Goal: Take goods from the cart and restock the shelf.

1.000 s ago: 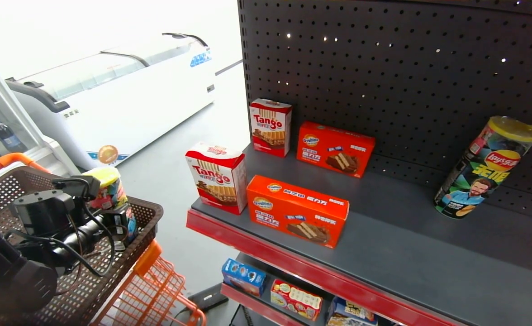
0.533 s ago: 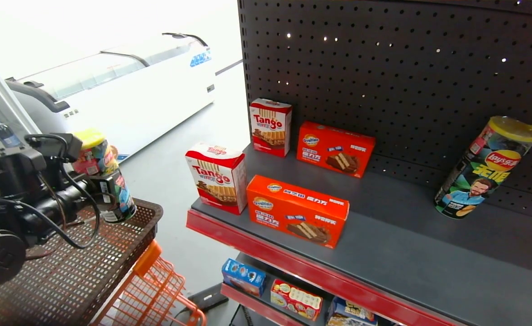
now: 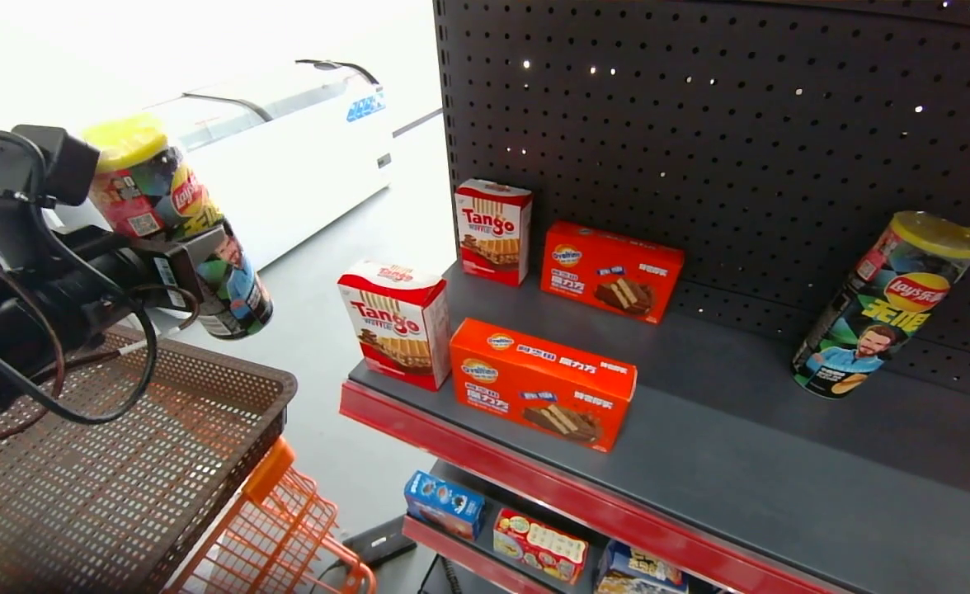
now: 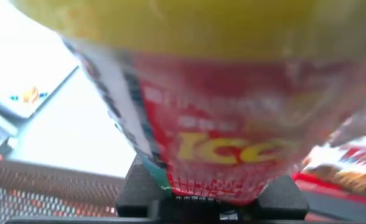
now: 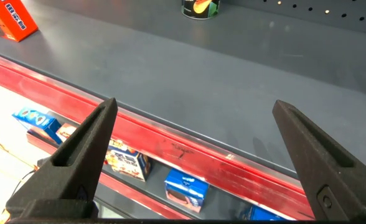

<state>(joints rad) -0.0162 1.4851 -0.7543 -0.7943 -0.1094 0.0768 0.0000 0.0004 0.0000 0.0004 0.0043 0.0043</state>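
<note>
One chip can point(image 3: 173, 216) is hanging clamped in the left tool point(image 3: 198, 271), lid leaning toward 11 o'clock; shelf point(image 3: 741, 445) is lying at 3 o'clock, where right tool point(image 5: 195, 106) is gaping empty.

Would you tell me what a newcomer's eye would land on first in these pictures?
Most likely the yellow-lidded chip can, held tilted in the left gripper above the brown cart basket. Next would be the matching can standing by the pegboard at the right of the shelf, and the orange box at its front edge.
</note>
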